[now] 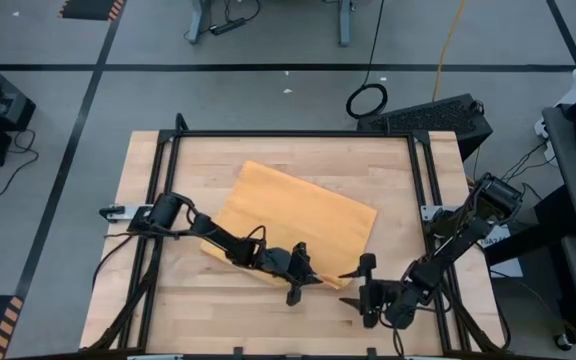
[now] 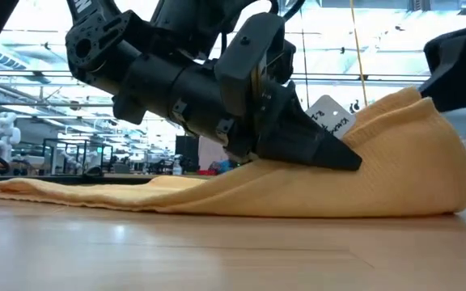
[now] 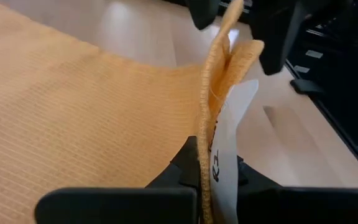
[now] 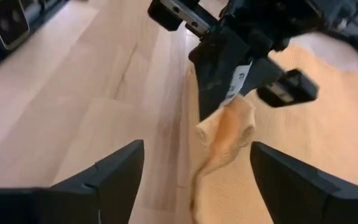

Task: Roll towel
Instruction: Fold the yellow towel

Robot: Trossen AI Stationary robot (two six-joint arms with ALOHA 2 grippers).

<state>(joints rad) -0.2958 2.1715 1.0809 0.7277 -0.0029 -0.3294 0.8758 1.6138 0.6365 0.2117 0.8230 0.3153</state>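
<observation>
Mustard towel (image 1: 293,210): one | left gripper (image 1: 311,277): pinching corner, seemingly tag (image 3: 229,140) | right gripper (image 1: 366,280): spread

The towel (image 1: 293,215) is a soft, matt cloth with a fine ribbed weave, and the small tag (image 3: 229,149) at its edge looks like smooth, slightly stiff white fabric or paper with dark print. The table (image 1: 168,310) is pale wood in jointed strips, smooth with a light sheen that catches reflections in the low view. The left gripper (image 2: 330,152) and right gripper (image 4: 194,171) have dark, matt plastic-looking fingers, and the frame (image 1: 293,134) around the tabletop looks like black metal.
</observation>
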